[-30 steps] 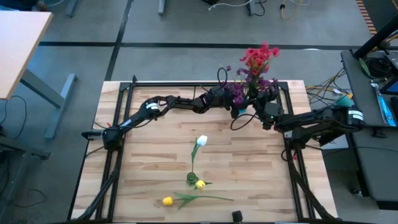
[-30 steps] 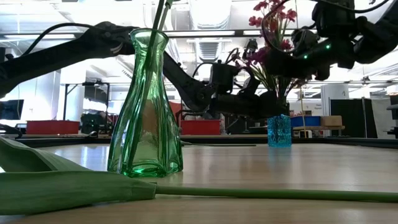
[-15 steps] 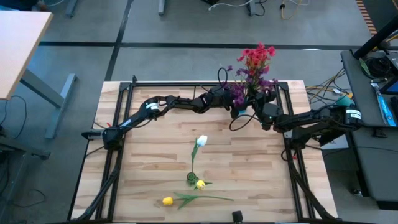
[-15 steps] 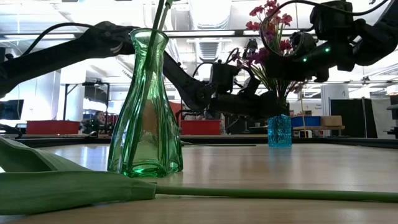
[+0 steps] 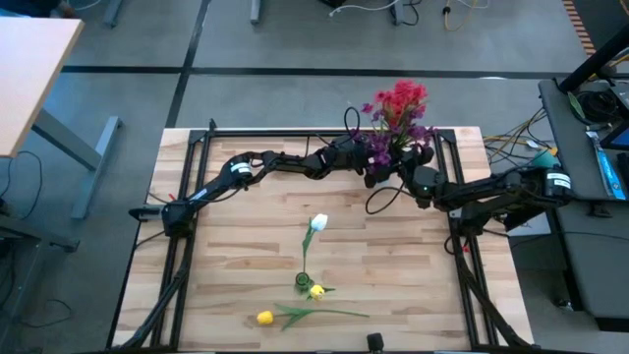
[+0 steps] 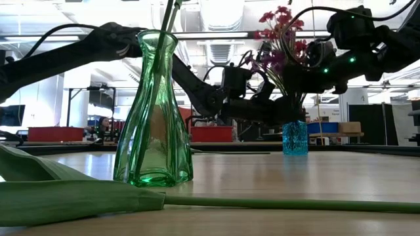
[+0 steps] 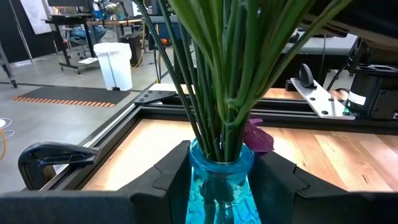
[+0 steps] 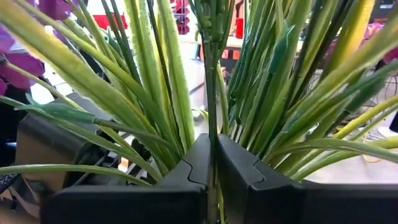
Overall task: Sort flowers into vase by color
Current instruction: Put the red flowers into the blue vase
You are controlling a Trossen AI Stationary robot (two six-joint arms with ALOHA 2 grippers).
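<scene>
While the red and purple flowers [image 5: 396, 110] stand in the blue vase [image 7: 219, 182] clamped between the left gripper [image 7: 219, 186] fingers, the right gripper [image 8: 211, 163] pinches one stem just above it. Left, I judge: the white [image 5: 316, 223] and yellow buds [image 5: 264, 318], well away from both grippers. The low and high views show the green vase [image 6: 154, 111].

Red, purple flowers [image 5: 397, 103] upright in blue vase [image 6: 294, 137]

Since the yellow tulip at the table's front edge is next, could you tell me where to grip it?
Grip the yellow tulip at mid-stem, from straight above, jaws across the stem. It lies flat, the stem running rightward from the bud, thin and clear of the green vase.
</scene>
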